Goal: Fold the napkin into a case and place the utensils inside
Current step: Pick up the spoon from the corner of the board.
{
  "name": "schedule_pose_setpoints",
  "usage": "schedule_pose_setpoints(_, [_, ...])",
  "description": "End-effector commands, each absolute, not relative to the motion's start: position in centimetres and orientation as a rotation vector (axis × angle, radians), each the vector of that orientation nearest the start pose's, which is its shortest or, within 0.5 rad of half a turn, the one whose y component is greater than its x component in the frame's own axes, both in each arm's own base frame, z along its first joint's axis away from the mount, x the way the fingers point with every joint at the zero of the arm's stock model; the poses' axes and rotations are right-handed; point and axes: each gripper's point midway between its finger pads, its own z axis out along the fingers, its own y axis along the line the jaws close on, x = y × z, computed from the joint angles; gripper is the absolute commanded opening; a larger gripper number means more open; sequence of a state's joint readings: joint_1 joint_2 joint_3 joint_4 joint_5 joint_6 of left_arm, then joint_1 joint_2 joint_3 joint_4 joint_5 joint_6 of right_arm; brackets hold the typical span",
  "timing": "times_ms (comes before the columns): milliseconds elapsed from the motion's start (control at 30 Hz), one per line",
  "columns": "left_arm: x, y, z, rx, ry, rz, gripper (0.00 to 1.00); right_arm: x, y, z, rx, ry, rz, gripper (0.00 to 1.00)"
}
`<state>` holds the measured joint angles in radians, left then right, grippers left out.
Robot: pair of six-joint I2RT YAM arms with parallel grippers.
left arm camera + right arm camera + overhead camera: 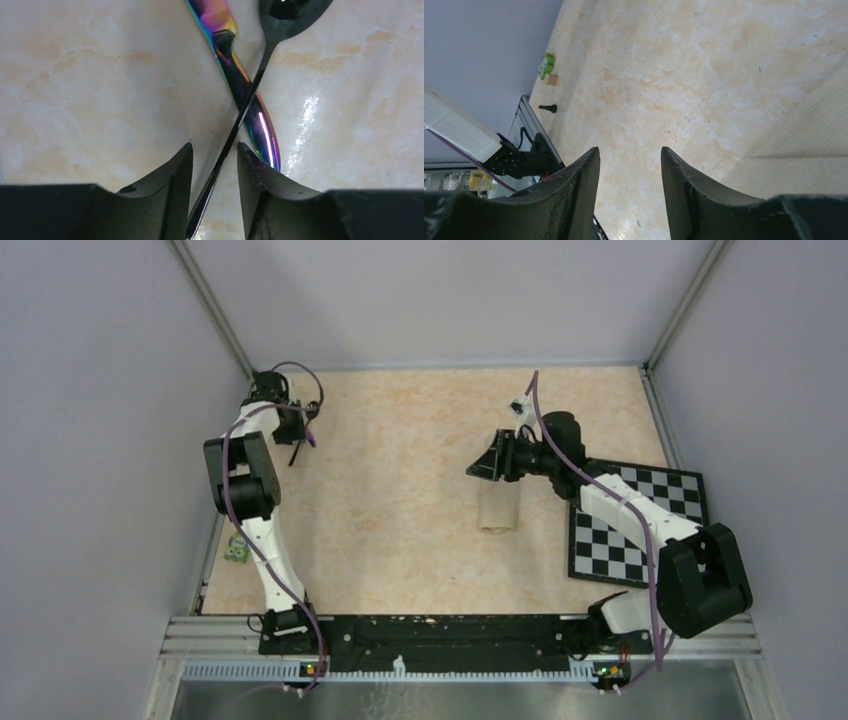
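Over crossed utensils (245,107), far left.
Left gripper (215,147) stood half open astride the spoon (300,17) handle; right gripper (630,170) gaped empty near the case (499,510).

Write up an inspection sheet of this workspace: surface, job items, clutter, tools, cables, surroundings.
Surface: mottled beige tabletop, flat.
Job's things: napkin folded into a narrow oblong, mid-table; black spoon and iridescent knife lie crossed at the far left, outside it.
Clutter: checkerboard on the right; small green object at the left edge.
Grippers: left tool open, straddling the spoon's handle; right tool open and empty, by the napkin's far end.
Cables: purple cables run along both arms; no snag seen.
Surroundings: grey walls, metal frame.
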<state>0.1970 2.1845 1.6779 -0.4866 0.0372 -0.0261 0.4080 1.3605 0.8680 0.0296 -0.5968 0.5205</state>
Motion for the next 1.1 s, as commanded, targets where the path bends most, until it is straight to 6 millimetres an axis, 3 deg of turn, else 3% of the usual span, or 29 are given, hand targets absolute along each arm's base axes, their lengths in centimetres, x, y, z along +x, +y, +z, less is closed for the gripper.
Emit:
schedule_pose_setpoints(0, [48.3,7.4,-0.6,-0.24,2.707,-0.028,0.37,30.5,26.0,19.0,-0.311,2.091,1.168,0.48])
schedule_pose_setpoints(233, [47.9,6.1,0.7,-0.205,2.693,-0.079,0.09,30.8,25.4,19.3,-0.302,2.085,1.128,0.48])
schedule_pose_setpoints(300, [47.9,5.4,1.5,-0.181,2.674,-0.078,0.05,30.8,25.2,19.4,-0.296,2.081,1.114,0.48])
schedule_pose_setpoints(567, [47.3,1.5,4.9,-0.077,2.62,-0.062,0.0,31.1,24.5,19.4,-0.288,2.084,1.045,0.48])
schedule_pose_setpoints(767, [45.9,-1.0,8.0,-0.097,2.564,-0.167,0.0,31.4,23.9,19.0,-0.274,2.105,0.989,0.48])
schedule_pose_setpoints(1067, [41.2,-5.7,16.0,-0.011,2.345,-0.436,0.0,31.9,24.6,18.7,-0.271,2.131,0.999,0.48])
